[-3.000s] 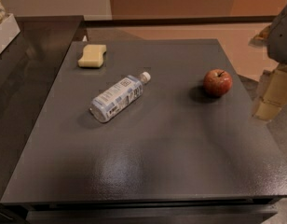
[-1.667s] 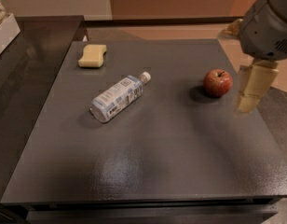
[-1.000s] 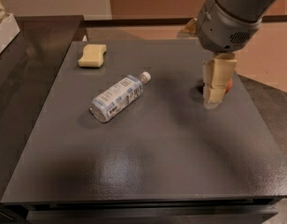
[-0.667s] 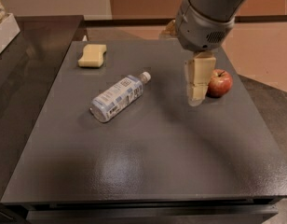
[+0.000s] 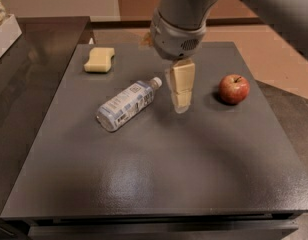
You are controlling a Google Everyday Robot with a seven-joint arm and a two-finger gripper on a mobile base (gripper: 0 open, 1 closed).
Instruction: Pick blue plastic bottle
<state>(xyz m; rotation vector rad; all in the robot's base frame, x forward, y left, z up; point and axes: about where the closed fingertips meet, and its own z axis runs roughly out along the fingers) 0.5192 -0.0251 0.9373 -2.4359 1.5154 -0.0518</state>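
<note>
The small clear plastic bottle [image 5: 126, 104] with a pale blue-and-white label and white cap lies on its side on the dark grey tabletop [image 5: 154, 179], cap pointing towards the cream-coloured gripper [image 5: 181, 103] just beside it; the label's print cannot be read. The gripper hangs between the bottle and a red apple [image 5: 234, 89], and how far it is open cannot be told. A yellow sponge [image 5: 99, 59] lies further back.

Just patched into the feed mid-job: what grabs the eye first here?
The grey arm fills the top, its gripper hanging over the dark table between bottle and apple. The bottle lies on its side just left of the gripper, cap toward it; the red apple sits right, a yellow sponge far back left.
</note>
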